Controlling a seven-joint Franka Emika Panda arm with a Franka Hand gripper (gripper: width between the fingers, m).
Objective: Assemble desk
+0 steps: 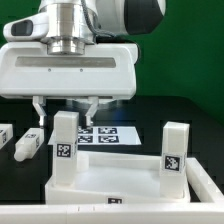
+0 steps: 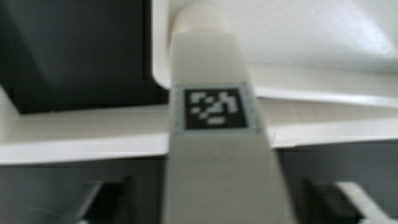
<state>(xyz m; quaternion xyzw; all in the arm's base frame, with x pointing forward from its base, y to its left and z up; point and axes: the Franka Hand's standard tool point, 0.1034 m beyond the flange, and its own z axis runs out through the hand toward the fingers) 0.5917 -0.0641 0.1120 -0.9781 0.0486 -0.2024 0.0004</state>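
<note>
Hanging over the desk panel [image 1: 110, 185] with jaws partly open, just starting to open further: gripper [image 1: 63, 108], one finger [image 1: 37, 110] on either side of the upright leg [image 1: 65, 150], a gap showing on each side, no contact seen. Upright leg standing at the panel's corner on the exterior view's left, black-and-white tag facing the camera. Second leg [image 1: 175, 150] upright at the corner on the exterior view's right, also tagged. Panel white, rimmed, lying flat on the black table [image 1: 160, 110]. Two loose legs lying on the table towards the exterior view's left: near loose leg [image 1: 27, 143] just beside the panel, far loose leg [image 1: 4, 134] cut by the frame edge. Marker board [image 1: 105, 135] flat behind the panel, seen between the two standing legs. Wrist view: upright leg filling the middle, tag [image 2: 214, 108] readable, surroundings blurred
</note>
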